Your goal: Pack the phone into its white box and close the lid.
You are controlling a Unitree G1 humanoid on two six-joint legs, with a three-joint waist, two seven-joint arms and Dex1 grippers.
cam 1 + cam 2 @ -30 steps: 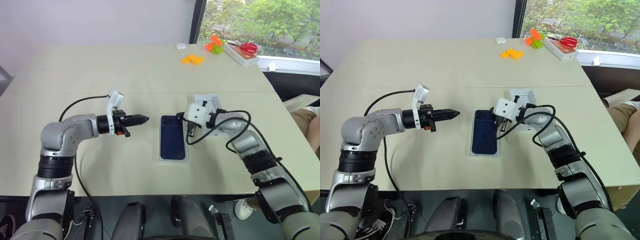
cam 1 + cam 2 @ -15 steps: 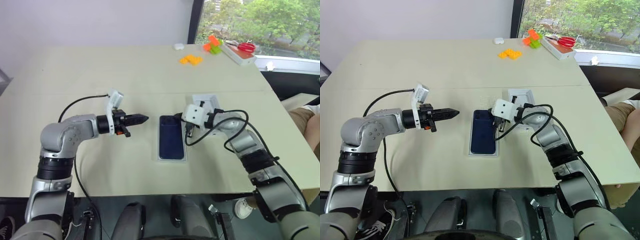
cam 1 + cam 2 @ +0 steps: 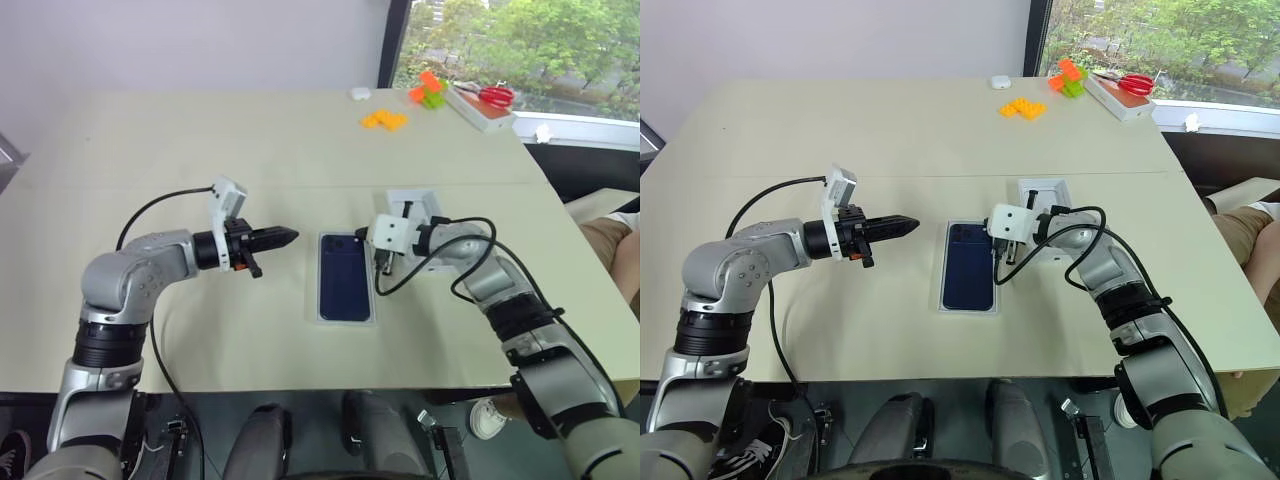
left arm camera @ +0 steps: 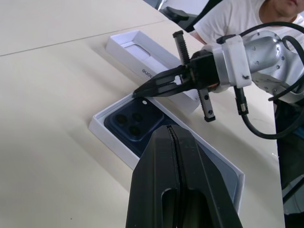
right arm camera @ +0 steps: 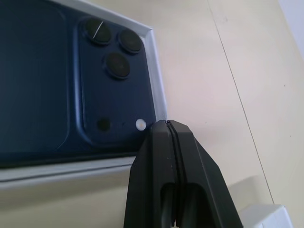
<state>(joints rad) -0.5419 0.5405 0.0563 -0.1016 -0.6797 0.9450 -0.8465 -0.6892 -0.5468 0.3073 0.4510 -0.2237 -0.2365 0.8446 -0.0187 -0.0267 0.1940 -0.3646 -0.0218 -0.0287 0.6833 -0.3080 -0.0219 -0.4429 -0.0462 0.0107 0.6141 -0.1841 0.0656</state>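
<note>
- On the table (image 3: 200,140), the phone (image 3: 345,278) lay in the box (image 3: 345,317); the closed, empty right gripper (image 4: 142,91) at its corner might nudge both askew.
- Closed and empty, the left gripper (image 3: 283,238) hovered apart; the lid (image 3: 420,203) could slide when grabbed.

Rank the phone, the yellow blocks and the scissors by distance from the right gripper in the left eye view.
1. Phone, in the white box beside the right gripper.
2. Yellow blocks, far side of the table.
3. Scissors, far right corner.

Dark navy phone (image 3: 345,277) inside a white box (image 3: 345,319). Beige tabletop (image 3: 200,150); orange blocks (image 3: 384,119) and red-handled scissors (image 3: 488,94) beyond.
</note>
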